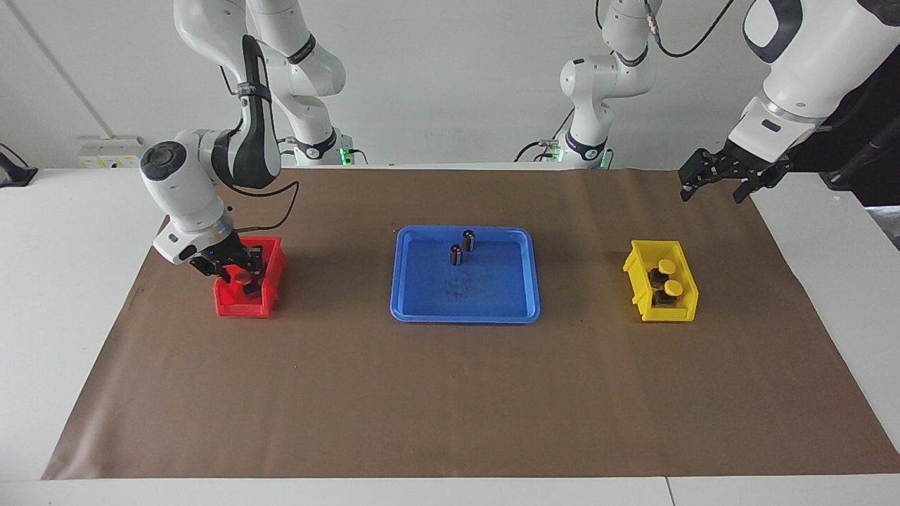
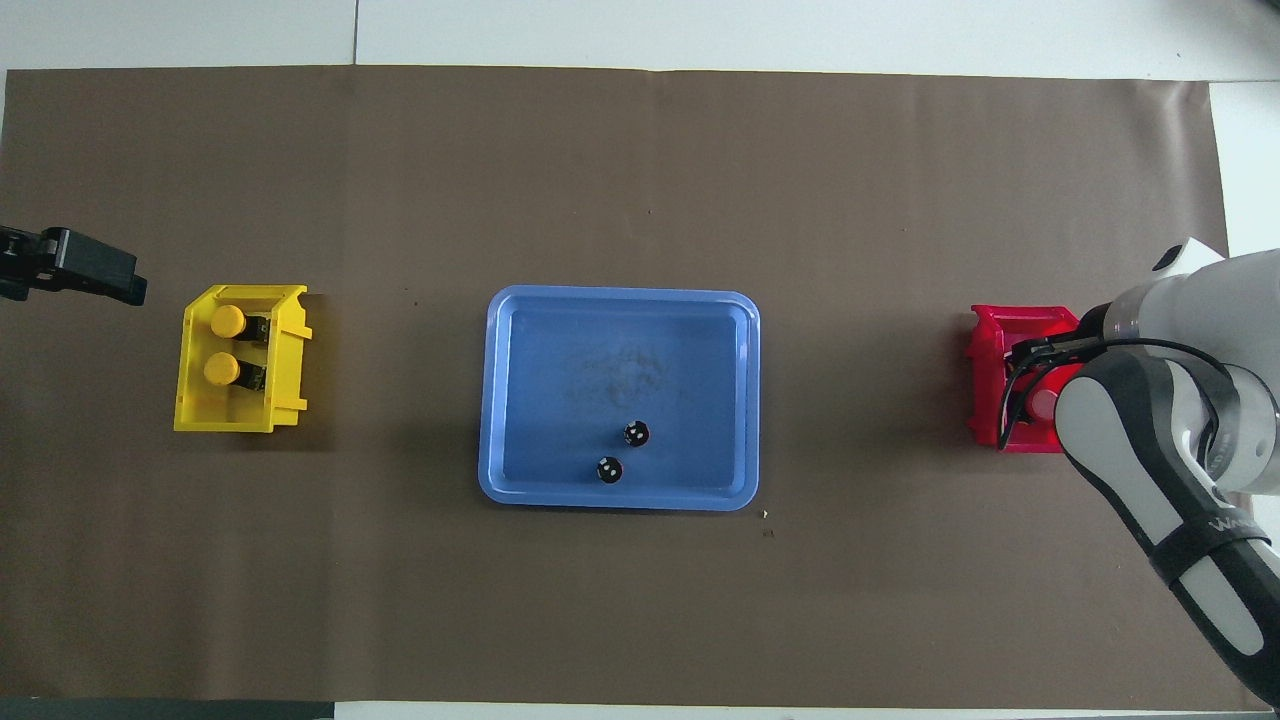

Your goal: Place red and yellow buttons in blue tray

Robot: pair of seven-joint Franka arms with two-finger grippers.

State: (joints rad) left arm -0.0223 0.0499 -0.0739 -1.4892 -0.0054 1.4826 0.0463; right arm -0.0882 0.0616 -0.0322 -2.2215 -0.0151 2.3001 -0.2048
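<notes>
Brown paper over white table. Blue tray [image 1: 465, 309] mid-table: 2 dark cylinders [image 1: 462, 248] only, 0 buttons. R gripper [image 1: 235, 270] down in red bin [image 1: 242, 302] at red button [image 1: 243, 278]; grip cannot tell. 2 yellow buttons [image 1: 669, 277] in yellow bin [image 1: 662, 313]. L gripper [image 1: 717, 176] waits, fingers apart, empty. All 4 left, by my read.

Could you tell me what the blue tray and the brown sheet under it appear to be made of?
The blue tray looks like moulded plastic: uniform colour, rounded corners, a raised rim with a soft sheen, and faint scuffing on its floor. The brown sheet is probably paper or thin card: matte and flat, with straight cut edges against the white table.
</notes>
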